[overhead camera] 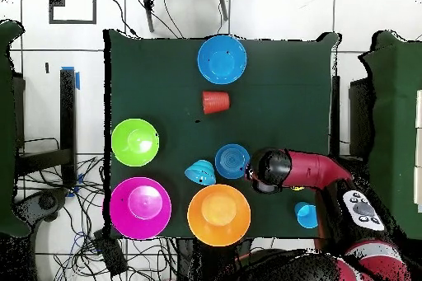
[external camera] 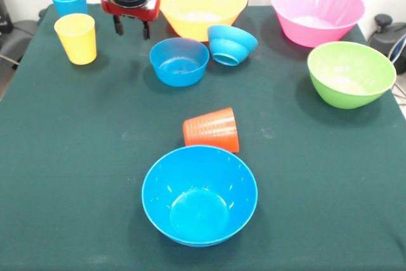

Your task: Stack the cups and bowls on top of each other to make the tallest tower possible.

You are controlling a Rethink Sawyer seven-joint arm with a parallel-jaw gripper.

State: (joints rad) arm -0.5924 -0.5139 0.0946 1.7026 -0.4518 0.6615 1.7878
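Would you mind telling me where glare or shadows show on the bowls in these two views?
Front view: pale glare patches sit on the floors of the pink bowl, green bowl and orange bowl; soft shadows fall on the cloth right of the yellow cup and left of the big blue bowl. Overhead view: light is flatter, with only faint sheen in the bowls.

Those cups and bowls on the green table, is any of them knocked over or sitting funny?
Yes, two. The orange-red cup lies on its side near the big blue bowl. The small blue bowl is tipped, leaning beside the yellow-orange bowl. Everything else stands upright; nothing is stacked.
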